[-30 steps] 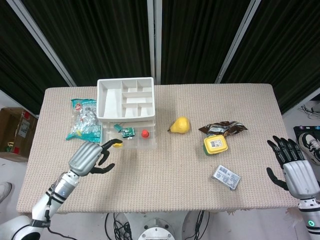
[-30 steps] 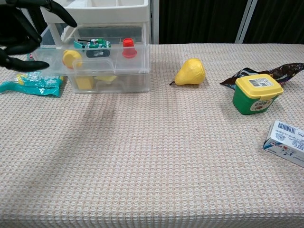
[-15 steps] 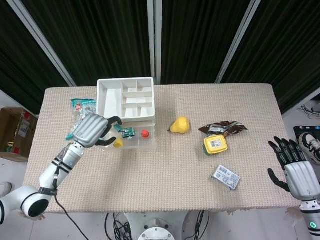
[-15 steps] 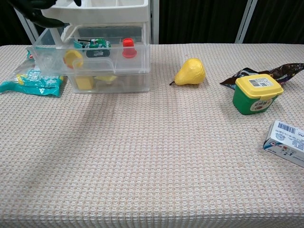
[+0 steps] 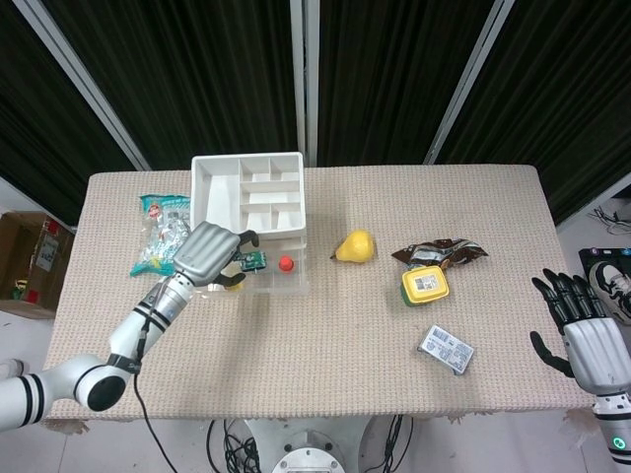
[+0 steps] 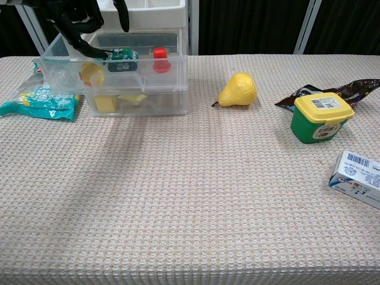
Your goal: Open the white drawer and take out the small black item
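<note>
Left hand (image 5: pixel 209 254) covers the open drawer (image 6: pixel 113 74); can't tell its grip. Right hand (image 5: pixel 584 335) spread, half cut off.

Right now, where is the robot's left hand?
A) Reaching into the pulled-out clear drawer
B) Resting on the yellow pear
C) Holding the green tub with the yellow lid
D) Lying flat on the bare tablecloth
A: the left hand is over the open clear drawer, its dark fingers reaching down among the small items inside, far from the pear and the green tub.
</note>
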`<control>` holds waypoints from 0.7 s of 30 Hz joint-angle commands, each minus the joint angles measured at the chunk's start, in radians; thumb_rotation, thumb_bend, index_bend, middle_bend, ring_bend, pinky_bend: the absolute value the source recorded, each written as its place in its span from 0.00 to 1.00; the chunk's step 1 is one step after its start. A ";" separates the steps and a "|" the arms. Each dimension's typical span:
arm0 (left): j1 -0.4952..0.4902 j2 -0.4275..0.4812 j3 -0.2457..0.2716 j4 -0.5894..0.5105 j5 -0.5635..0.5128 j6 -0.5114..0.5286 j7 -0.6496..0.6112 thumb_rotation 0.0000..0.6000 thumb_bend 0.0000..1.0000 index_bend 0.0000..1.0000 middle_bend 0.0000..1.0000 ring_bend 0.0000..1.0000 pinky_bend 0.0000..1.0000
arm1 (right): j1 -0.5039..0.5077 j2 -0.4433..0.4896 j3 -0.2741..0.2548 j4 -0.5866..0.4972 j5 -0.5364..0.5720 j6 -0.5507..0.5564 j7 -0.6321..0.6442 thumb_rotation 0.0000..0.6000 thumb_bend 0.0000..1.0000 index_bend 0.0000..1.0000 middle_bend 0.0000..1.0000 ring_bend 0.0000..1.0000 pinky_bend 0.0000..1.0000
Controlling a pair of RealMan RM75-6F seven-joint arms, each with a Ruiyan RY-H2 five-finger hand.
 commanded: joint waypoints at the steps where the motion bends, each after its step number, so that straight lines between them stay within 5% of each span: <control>1: -0.027 -0.015 0.010 -0.008 -0.056 -0.002 0.051 1.00 0.21 0.35 0.84 0.97 1.00 | -0.001 0.000 0.000 0.001 0.002 -0.001 0.002 1.00 0.33 0.00 0.00 0.00 0.00; 21: -0.138 -0.066 0.072 -0.014 -0.236 0.049 0.314 1.00 0.20 0.33 0.84 0.97 1.00 | -0.009 -0.002 -0.001 0.024 0.009 0.007 0.033 1.00 0.33 0.00 0.00 0.00 0.00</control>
